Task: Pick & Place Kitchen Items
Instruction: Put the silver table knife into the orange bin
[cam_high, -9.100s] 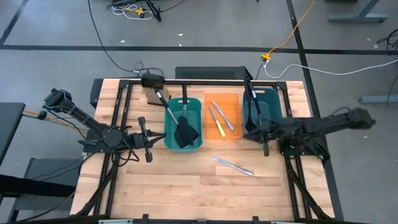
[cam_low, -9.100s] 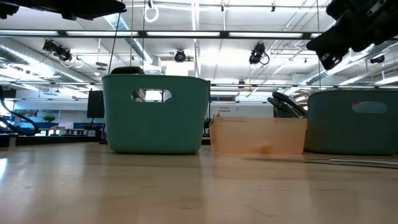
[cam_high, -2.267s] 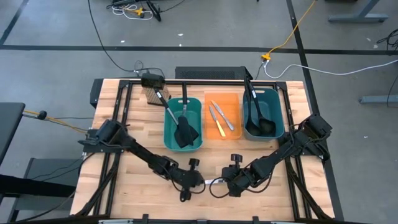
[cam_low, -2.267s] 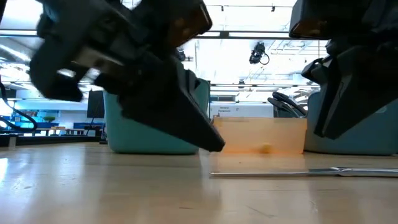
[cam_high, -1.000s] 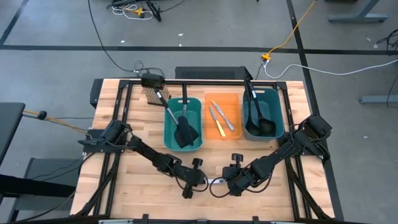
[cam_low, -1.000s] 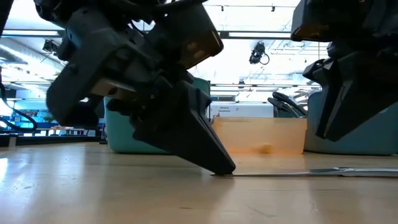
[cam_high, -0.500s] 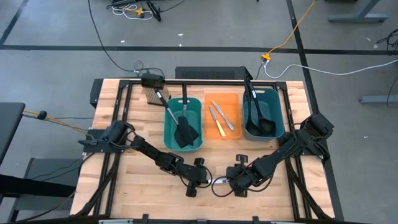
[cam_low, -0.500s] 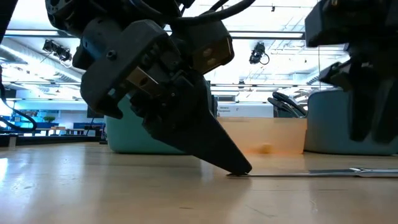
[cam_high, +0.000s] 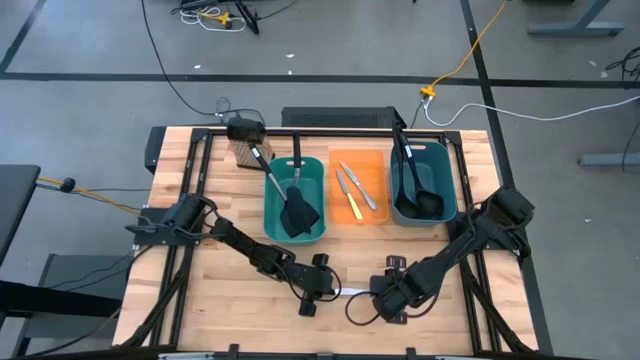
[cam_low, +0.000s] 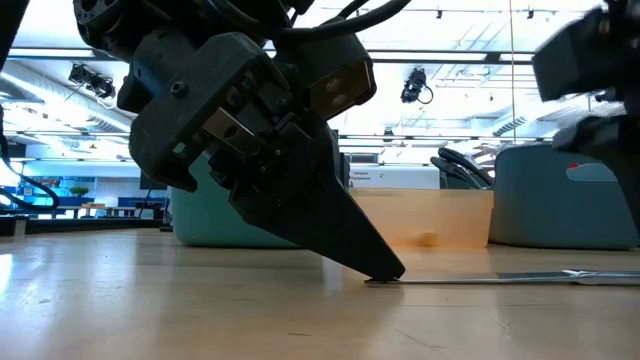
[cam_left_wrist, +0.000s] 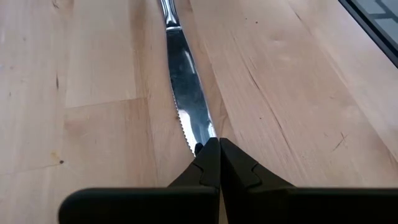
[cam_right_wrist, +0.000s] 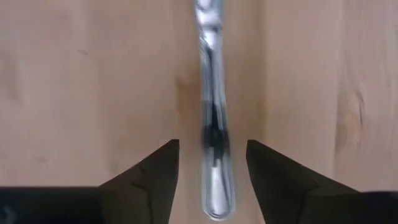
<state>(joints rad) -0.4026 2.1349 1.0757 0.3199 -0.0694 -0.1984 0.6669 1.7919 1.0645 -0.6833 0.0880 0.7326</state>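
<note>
1. Fingers of the left gripper (cam_left_wrist: 213, 163) are clenched shut, tips pressed on the knife (cam_left_wrist: 186, 87) blade's tip; we see the right gripper (cam_right_wrist: 210, 180) spread wide, straddling the handle end.
2. We judge the step to be the right gripper's grasp: lower squarely, keep the handle centred between the fingers, and let the left tip pin the blade.
3. Lying flat on the table (cam_high: 240, 300), near its front edge, the knife runs left to right between both grippers.
4. Beyond stand three bins (cam_high: 296, 205).
</note>
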